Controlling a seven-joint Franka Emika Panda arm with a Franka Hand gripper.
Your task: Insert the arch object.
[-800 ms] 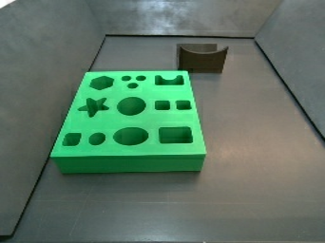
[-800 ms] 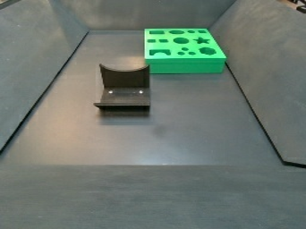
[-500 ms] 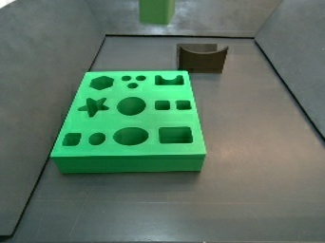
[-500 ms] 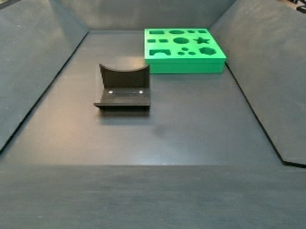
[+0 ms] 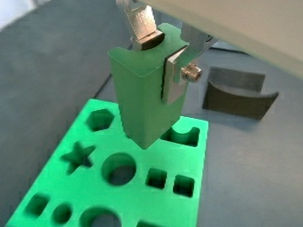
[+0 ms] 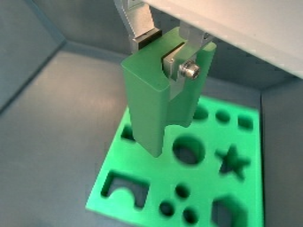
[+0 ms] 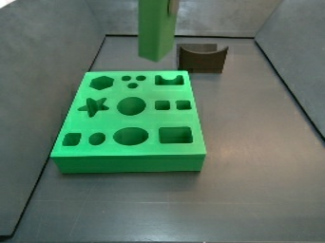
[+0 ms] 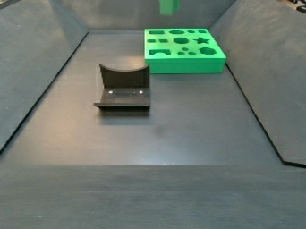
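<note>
My gripper (image 5: 160, 53) is shut on a tall bright-green bar (image 5: 144, 93) whose top end has a curved notch; both wrist views show it (image 6: 154, 97). The bar hangs upright, well above the far part of the flat green board (image 7: 89, 157) with shaped holes, in both side views (image 7: 156, 28) (image 8: 169, 6). The board has an arch-shaped hole (image 7: 169, 81), also seen in a wrist view (image 5: 180, 135). The gripper itself is above the top edge of one side view; in the other only a fingertip shows at the top. No separate small dark arch block shows.
The dark fixture (image 8: 123, 85), an L-shaped bracket with a curved notch in its upright, stands on the floor apart from the board (image 8: 185, 64); it also shows in a side view (image 7: 200, 57) and a wrist view (image 5: 240, 91). Grey walls enclose the floor.
The green bar has come down into view: absent from the side view 0.8 s ago, only its tip at 0.5 s, now much of its length above the board's far edge.
</note>
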